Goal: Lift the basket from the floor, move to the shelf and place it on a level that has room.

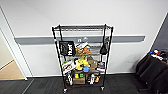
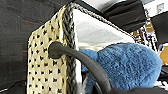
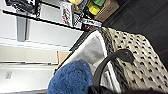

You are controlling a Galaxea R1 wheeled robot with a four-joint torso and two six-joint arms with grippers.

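Though neither wrist view lets me tell how the grippers' fingers stand, each looks close along a dark handle [image 2: 82, 58] of the basket [image 2: 47, 62], whose cream dotted wall, braided dark rim and pale lining show above the dark carpet floor [image 2: 15, 30]. A blue fuzzy thing [image 2: 127, 67] lies inside it. Ahead, the shelf [image 1: 82, 57] stands against a white wall, its top level [image 1: 82, 27] bare, lower tiers crowded.

Basket [image 2: 47, 65] close up: cream weave, dark braided rim, dark handle [image 2: 82, 60] arching across. Blue fuzzy item [image 2: 127, 67] inside, against pale lining [image 2: 97, 35]. Carpet [image 2: 17, 30] beyond.
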